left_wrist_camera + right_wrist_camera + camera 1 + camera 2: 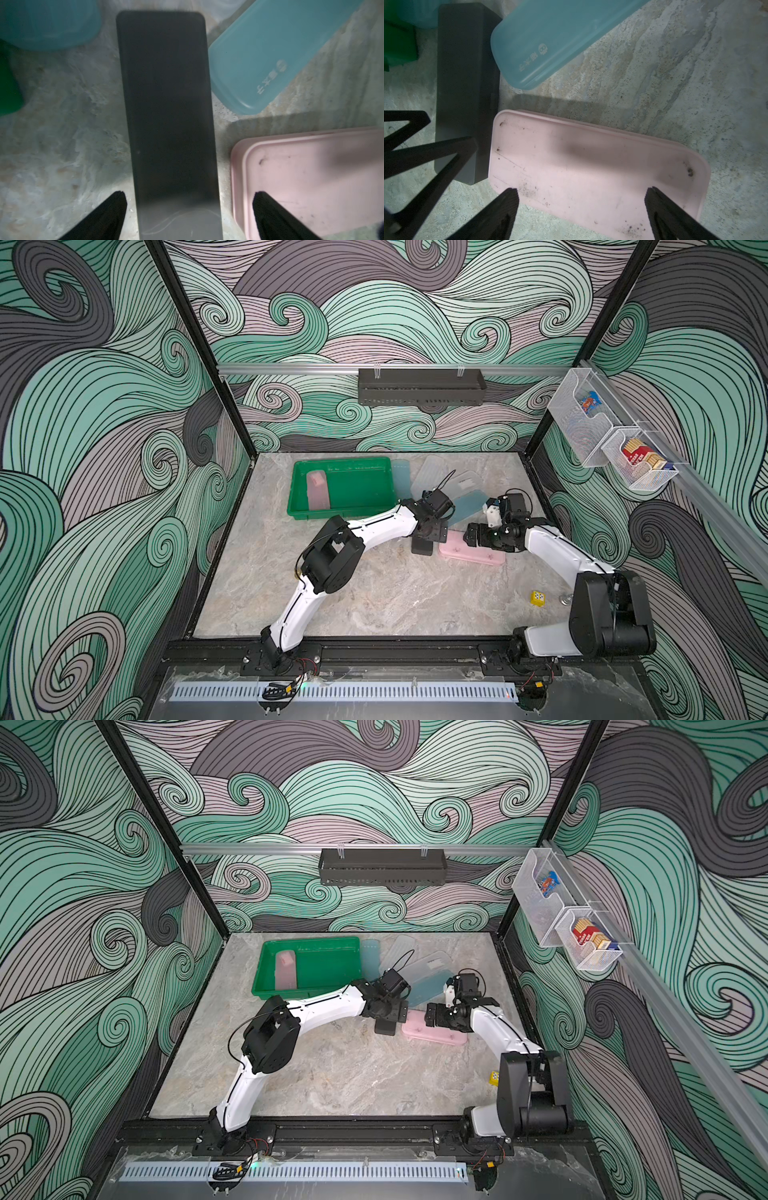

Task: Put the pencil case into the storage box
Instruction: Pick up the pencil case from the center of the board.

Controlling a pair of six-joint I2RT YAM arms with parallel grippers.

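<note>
Jaws left and right wide apart, gripping nothing, green storage box [361,493] holding one pink pencil case [318,489]

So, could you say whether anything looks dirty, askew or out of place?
The pink case on the table is speckled with grime, the loose cases beside the green tray lie fanned at mixed angles, and a yellow block sits alone by the right arm.

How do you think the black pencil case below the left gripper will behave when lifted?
The black pencil case looks like a rigid, flat-sided box, so it should probably stay stiff and not roll. Its smooth surface may slip somewhat in the left gripper. The pink pencil case lies close beside it, so a sideways push might nudge that too.
</note>
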